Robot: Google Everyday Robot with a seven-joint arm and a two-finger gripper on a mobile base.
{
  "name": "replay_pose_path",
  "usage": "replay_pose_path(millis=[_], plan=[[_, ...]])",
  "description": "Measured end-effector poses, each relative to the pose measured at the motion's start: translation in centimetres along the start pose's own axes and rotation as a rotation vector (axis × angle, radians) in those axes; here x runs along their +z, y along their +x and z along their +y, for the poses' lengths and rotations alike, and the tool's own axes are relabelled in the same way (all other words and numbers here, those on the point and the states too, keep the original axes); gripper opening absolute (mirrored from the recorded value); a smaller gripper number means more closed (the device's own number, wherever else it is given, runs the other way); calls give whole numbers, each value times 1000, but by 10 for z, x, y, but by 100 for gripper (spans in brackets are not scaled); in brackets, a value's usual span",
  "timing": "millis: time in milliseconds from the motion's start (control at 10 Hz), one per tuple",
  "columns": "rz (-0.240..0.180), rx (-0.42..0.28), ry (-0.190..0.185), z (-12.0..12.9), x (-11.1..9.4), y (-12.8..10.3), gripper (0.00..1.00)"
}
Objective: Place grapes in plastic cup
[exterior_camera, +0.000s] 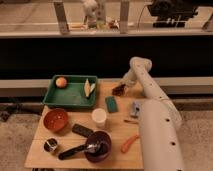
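Observation:
The grapes (118,91), a small dark lumpy bunch, lie on the wooden table (115,127) near its far edge, right of the green tray. My gripper (121,87) is at the end of the white arm (150,95), right at the grapes and partly covering them from the right. The white plastic cup (99,118) stands upright at the table's middle, nearer than the grapes and a little left of them. It looks empty.
A green tray (70,104) holds an orange (61,82) and a banana piece (88,87). Also here: a teal block (111,104), a red bowl (55,120), a purple bowl (98,146) with a black spoon (72,151), an orange carrot-like piece (130,143) and a blue item (135,108).

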State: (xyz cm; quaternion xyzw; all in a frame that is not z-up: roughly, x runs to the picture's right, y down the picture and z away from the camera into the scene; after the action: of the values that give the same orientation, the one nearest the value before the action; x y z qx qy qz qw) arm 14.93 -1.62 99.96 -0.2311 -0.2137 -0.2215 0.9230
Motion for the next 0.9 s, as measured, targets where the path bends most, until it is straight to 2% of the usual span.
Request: replay_pose_path(millis=[300,600,900], plan=[[31,-5,70,-11,-44,8,0],[78,-16,134,-19,-73,16,0],[142,-19,170,-22,-94,27,0]])
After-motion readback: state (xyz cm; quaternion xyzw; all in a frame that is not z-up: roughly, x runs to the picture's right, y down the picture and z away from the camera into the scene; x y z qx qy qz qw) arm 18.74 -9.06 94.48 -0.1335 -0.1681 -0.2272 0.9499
